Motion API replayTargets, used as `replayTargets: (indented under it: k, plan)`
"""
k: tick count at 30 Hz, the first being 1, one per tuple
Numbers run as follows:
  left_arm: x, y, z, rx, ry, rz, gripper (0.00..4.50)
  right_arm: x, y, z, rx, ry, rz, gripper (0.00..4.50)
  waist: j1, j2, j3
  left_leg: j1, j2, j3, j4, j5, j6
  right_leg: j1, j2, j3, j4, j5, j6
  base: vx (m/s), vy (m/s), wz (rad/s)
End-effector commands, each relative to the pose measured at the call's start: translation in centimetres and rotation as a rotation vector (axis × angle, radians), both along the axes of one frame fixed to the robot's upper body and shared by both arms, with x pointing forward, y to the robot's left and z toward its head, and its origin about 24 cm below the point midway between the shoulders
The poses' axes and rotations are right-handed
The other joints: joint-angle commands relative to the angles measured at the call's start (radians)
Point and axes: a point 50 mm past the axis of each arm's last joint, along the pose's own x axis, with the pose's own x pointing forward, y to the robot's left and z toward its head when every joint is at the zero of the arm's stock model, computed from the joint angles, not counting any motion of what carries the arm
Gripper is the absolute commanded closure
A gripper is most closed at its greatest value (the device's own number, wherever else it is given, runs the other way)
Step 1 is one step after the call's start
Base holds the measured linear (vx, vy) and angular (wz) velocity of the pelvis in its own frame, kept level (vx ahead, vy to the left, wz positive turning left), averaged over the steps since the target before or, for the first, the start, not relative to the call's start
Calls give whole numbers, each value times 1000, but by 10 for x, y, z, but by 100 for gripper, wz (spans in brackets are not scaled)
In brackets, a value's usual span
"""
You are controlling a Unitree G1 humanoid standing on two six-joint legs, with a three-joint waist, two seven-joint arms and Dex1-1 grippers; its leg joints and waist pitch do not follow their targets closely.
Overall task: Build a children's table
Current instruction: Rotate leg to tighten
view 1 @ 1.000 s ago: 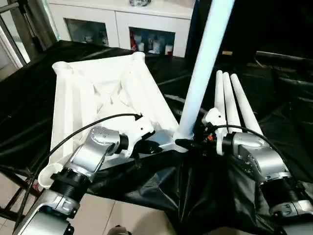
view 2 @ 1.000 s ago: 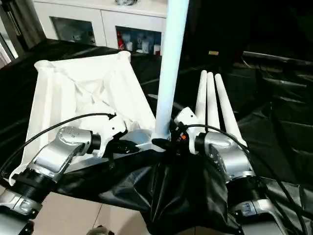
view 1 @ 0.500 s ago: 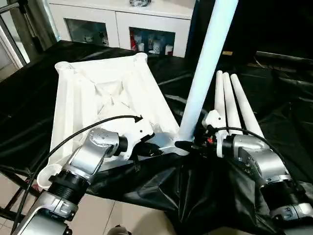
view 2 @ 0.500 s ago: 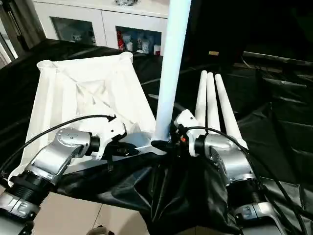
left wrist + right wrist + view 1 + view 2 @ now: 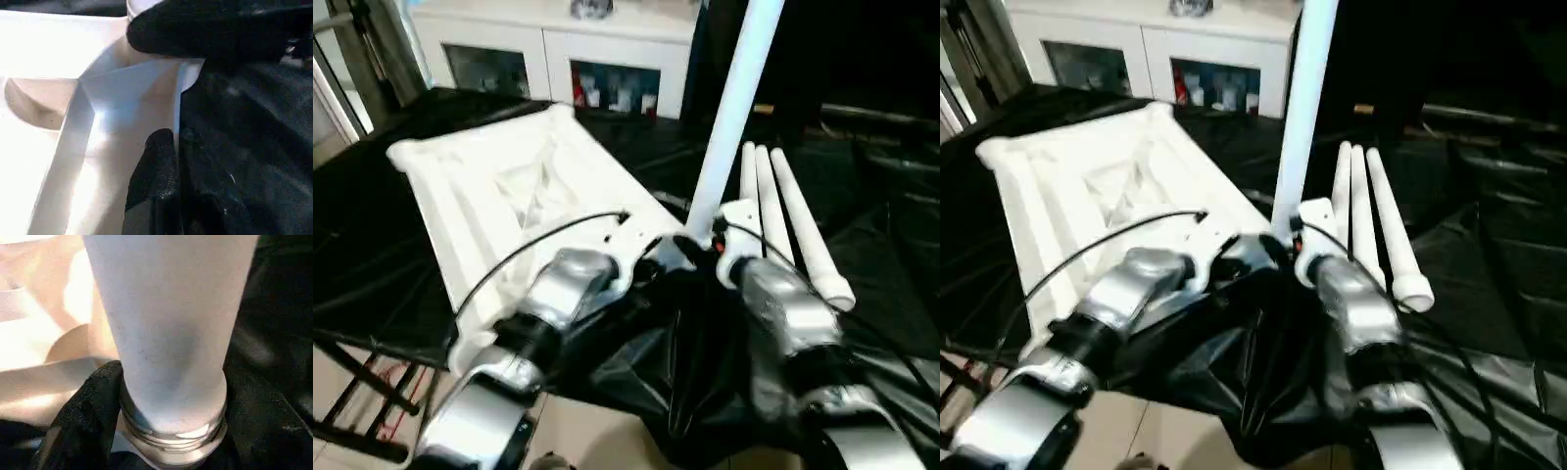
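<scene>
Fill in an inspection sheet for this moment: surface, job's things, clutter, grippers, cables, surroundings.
Surface: work table draped in black cloth.
Job's things: white tabletop lying underside up; one leg standing upright at its near corner; three spare legs lying side by side.
Clutter: nothing seen.
Grippers: left gripper shut on the tabletop's edge; right gripper around the upright leg's base.
Cables: black cable over the left forearm.
Surroundings: white cabinet with glass doors behind.

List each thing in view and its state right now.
Tabletop: underside up on the black-draped work table.
Upright leg: standing in the near corner socket.
Three spare legs: lying side by side.
Left gripper: shut on the tabletop's edge.
Right gripper: around the upright leg's base.
</scene>
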Motion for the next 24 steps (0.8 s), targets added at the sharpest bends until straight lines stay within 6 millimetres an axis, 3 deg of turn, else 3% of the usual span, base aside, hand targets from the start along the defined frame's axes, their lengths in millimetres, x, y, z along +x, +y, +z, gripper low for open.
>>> replayTargets:
  k: [1,4,5,6,9,10,13,14,15,16,19,21,24]
  plan:
    - [15,-17,32,-65,-152,56,450,-9,37,-18,-7,76,82,176,-6,-1,-70,2,-4,6,-69,-182,2,57,-44,40,-82,-282,-142,0,0,0]
    - [14,-21,33,-73,-163,30,450,-7,40,-14,19,64,78,176,-1,-3,-75,2,-3,5,-67,-169,14,62,-45,41,-75,-219,-158,0,0,0]
    - [13,-21,32,-67,-162,17,450,-5,39,-11,57,60,79,120,-1,-3,-74,1,-3,6,-67,-168,23,64,-45,41,-73,-202,-163,0,0,0]
    - [13,-21,31,-64,-162,15,450,-5,39,-10,65,54,80,106,0,-5,-75,1,-3,6,-66,-165,28,65,-46,41,-72,-197,-167,0,0,0]
    - [13,-22,31,-70,-170,3,450,-2,35,-8,15,18,61,87,-2,-4,-73,1,-3,6,-67,-172,31,64,-47,41,-75,-220,-164,0,0,0]
    - [14,-23,33,-73,-203,-7,450,0,29,-3,-29,-24,34,87,-4,-12,-72,0,-3,7,-68,-175,32,64,-47,41,-77,-231,-160,0,0,0]
    - [16,-24,36,-76,-245,-5,450,4,17,5,-57,-82,-16,87,-1,-10,-72,2,-5,7,-68,-178,24,63,-47,42,-80,-264,-142,0,0,0]
    - [18,-24,37,-80,-258,21,450,4,11,8,-62,-102,-44,87,-1,-5,-70,2,-4,7,-69,-183,26,62,-47,42,-81,-264,-141,0,0,0]
    - [22,-22,39,-85,-275,64,422,5,5,11,-68,-121,-69,79,0,-7,-71,3,-4,7,-68,-182,26,63,-46,42,-80,-258,-136,0,0,0]
    - [24,-20,41,-102,-288,96,405,4,-1,13,-76,-138,-86,75,1,-2,-72,2,-4,7,-68,-179,26,63,-44,43,-80,-249,-136,0,0,0]
    - [30,-14,47,-132,-320,179,387,1,-12,16,-93,-161,-109,75,3,-3,-76,-2,-4,5,-64,-151,34,68,-46,42,-73,-184,-152,0,0,0]
    - [36,-2,54,-112,-406,267,350,-2,-14,16,-93,-166,-113,75,-2,2,-75,-3,-5,4,-64,-158,38,69,-42,40,-72,-166,-157,0,0,0]
    - [39,12,60,-81,-473,350,340,-5,-11,15,-95,-168,-91,75,-9,-2,-74,-6,-6,4,-64,-156,42,73,-42,39,-71,-176,-144,0,0,0]
